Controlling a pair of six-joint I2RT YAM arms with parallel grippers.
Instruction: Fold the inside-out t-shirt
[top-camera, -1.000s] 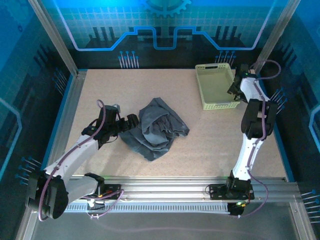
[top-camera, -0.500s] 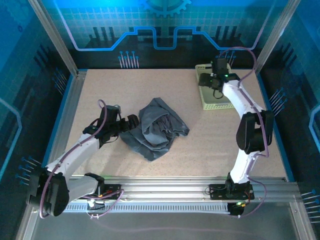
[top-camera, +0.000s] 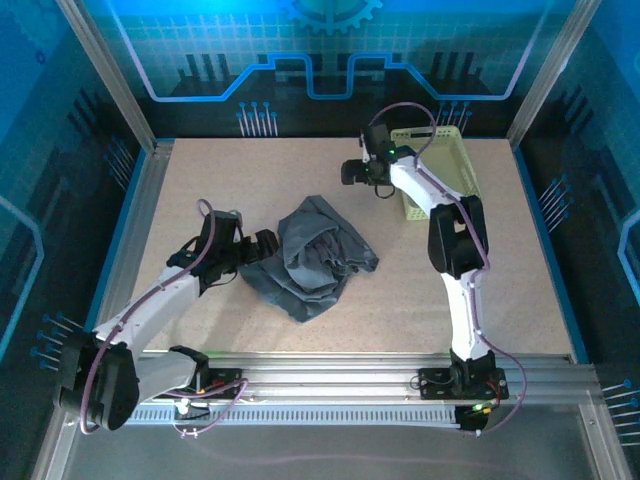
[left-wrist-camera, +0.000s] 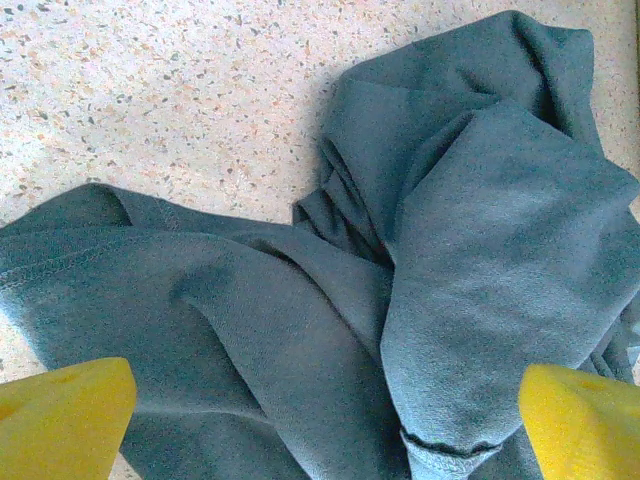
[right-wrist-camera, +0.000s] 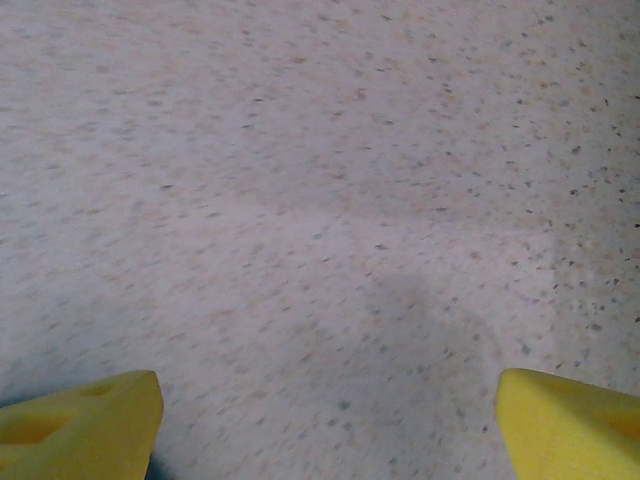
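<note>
One inside-out t-shirt (top-camera: 318, 255), crumpled at frame centre; your left gripper (top-camera: 262, 244) gapes empty at its left edge, likely poised for a hem; right gripper (top-camera: 350, 172), equally wide, empty, over table (top-camera: 200, 180) upper centre.

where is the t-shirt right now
In the top view the t-shirt lies crumpled on the table, left of centre, its left edge at the left gripper; the basket sits far off at the back right.
</note>
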